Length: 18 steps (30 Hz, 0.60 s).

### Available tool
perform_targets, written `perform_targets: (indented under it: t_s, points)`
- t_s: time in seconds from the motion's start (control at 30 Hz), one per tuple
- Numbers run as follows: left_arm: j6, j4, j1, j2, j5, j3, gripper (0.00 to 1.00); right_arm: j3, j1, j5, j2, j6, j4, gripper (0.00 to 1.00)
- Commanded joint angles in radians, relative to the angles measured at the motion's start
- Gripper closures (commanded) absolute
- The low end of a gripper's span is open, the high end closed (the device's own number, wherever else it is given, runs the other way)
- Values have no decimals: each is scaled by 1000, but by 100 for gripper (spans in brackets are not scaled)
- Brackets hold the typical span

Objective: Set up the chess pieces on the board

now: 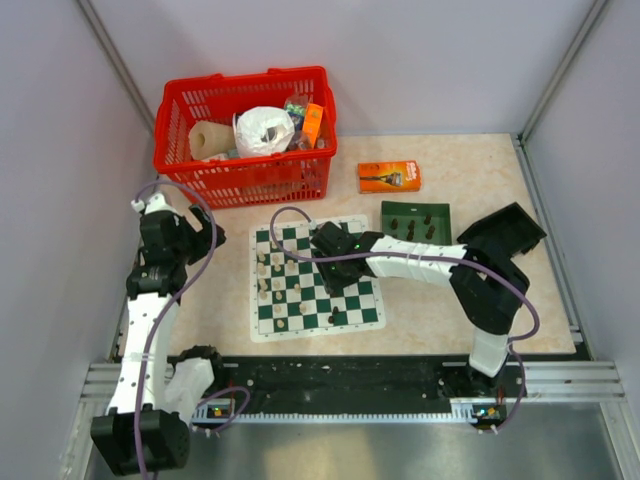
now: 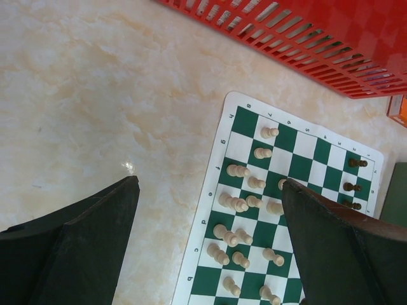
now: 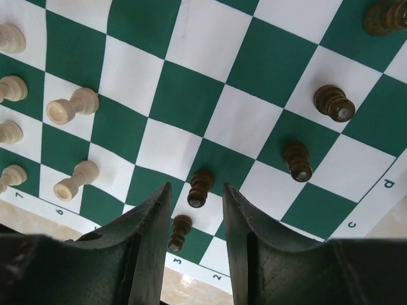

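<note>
Board (image 3: 191, 38) border reads 2, 3, c, d nr right pincer (image 3: 197, 189), narrow, unclamped; left pincer (image 2: 210, 183) wide.

Dark piece (image 3: 386, 16) cut off top-rt — type unclear.

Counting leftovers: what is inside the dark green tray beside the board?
Several dark chess pieces stand in the dark green tray, too small to count. The right arm covers its near edge, hiding any there.

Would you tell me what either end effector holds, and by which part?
Nothing. The left end effector is open and empty; the right end effector stands open above a dark pawn.
</note>
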Motion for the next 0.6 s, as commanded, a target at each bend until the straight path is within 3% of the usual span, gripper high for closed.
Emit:
perform_targets:
  t_s: [0.0, 0.57]
  points:
    - [-6, 32, -1, -25, -10, 6, 1, 16, 13, -1, 13, 11, 16, 62]
    - [-14, 35, 1, -34, -19, -6, 1, 9, 13, -9, 37, 6, 8, 69]
